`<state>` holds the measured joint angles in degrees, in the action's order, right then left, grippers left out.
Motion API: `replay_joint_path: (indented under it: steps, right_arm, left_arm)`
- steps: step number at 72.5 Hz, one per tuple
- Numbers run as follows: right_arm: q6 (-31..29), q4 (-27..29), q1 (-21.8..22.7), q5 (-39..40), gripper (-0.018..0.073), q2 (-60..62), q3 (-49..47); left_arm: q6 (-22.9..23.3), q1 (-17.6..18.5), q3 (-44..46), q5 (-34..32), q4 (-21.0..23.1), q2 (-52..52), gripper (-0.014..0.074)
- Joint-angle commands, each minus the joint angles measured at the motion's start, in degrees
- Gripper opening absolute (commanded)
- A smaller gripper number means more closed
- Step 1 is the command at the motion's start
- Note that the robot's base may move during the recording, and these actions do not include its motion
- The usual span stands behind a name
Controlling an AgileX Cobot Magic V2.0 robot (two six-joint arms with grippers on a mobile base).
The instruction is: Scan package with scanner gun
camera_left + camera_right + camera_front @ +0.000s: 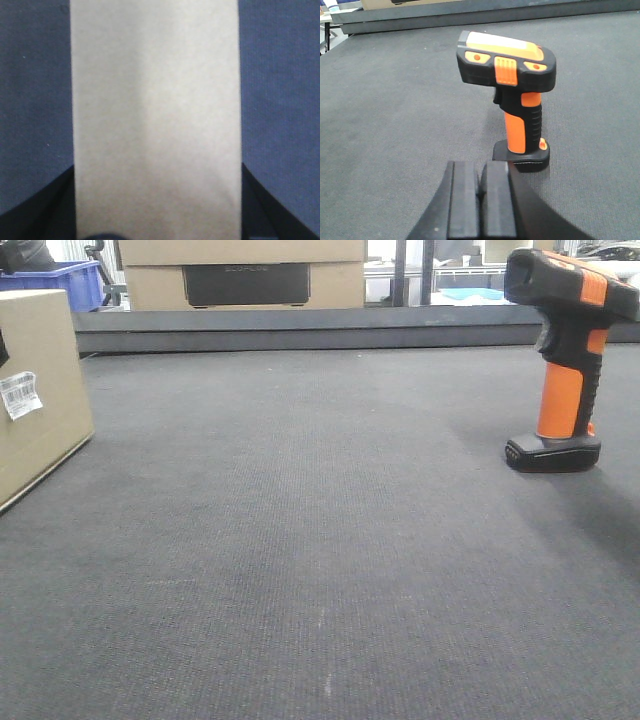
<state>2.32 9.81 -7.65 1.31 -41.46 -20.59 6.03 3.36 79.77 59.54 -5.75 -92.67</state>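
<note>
1. The grey carpeted table [300, 540] carries everything; a raised dark ledge [300, 330] runs along its far edge.
2. Beyond that ledge stands a large tan box [240, 280] with a dark rectangular panel [246, 284] on its face, and a blue bin [65, 282] sits to the left of it.
3. The package [40, 390], a plain brown cardboard box, rests at the left edge of the table, cut off by the front view's border. A small white barcode label [20, 395] is stuck on the face turned toward the table's middle.
4. In the left wrist view the package [155, 120] fills the centre as a blurred, pale brown band, with table surface on both sides.
5. The scanner gun [565, 360] stands upright on its black flat foot near the right edge of the table, well apart from the package. Its black head with the orange stripe tops an orange handle.
6. The left gripper [157, 235] is clamped on the package: its dark fingers [37, 210] show at the bottom corners of the wrist view, one on each side of the package. They touch it on both sides.
7. The right gripper [481, 200] is pressed together, its two black pads meeting with nothing between them, just in front of the scanner gun's [512, 95] foot and not touching it.
</note>
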Motion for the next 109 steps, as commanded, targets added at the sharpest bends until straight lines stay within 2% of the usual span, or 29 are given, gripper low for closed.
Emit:
replay_joint_path:
  steps: [1,16,20,24,37,43,47,53,77,90,97,109]
  right_arm:
    - [-0.2,-0.4,0.0,0.5,-0.0167,0.2,0.2]
    - [-0.2,-0.4,0.0,0.5,-0.0167,0.2,0.2]
    - [-0.2,-0.4,0.0,0.5,-0.0167,0.2,0.2]
    - [-0.2,-0.4,0.0,0.5,-0.0167,0.2,0.2]
    - [-0.2,-0.4,0.0,0.5,-0.0167,0.2,0.2]
    - [-0.2,-0.4,0.0,0.5,-0.0167,0.2,0.2]
    - [-0.2,-0.4,0.0,0.5,-0.0167,0.2,0.2]
    - [-0.2,-0.4,0.0,0.5,-0.0167,0.2,0.2]
    - [-0.2,-0.4,0.0,0.5,-0.0167,0.2,0.2]
    - [-0.2,-0.4,0.0,0.5,-0.0167,0.2,0.2]
    - [-0.2,-0.4,0.0,0.5,-0.0167,0.2,0.2]
    - [-0.2,-0.4,0.0,0.5,-0.0167,0.2,0.2]
  left_arm:
    - [0.0,-0.1,0.1,-1.0,-0.3,0.7,-0.0111]
    - [0.0,-0.1,-0.3,-0.5,-0.3,0.2,-0.0108]
    - [0.0,-0.1,-0.3,-0.5,-0.3,0.2,-0.0077]
    - [0.0,-0.1,-0.3,-0.5,-0.4,0.2,-0.0020]
    - [0.0,-0.1,-0.3,-0.5,-0.4,0.2,0.0321]
    - [0.0,-0.1,-0.3,-0.5,-0.4,0.2,0.0437]
    - [0.0,-0.1,-0.3,-0.5,-0.4,0.2,0.0505]
    - [0.0,-0.1,-0.1,-0.5,-0.7,0.2,0.0546]
    - [0.6,-0.1,-0.1,-0.9,-1.4,6.8,0.0547]
    - [3.5,-0.1,-0.1,-1.0,-1.4,15.0,0.0528]
    - [5.3,-0.1,-1.6,-3.7,-1.1,19.5,0.0443]
    - [6.7,-0.1,-10.7,-14.2,-0.5,28.9,0.0188]
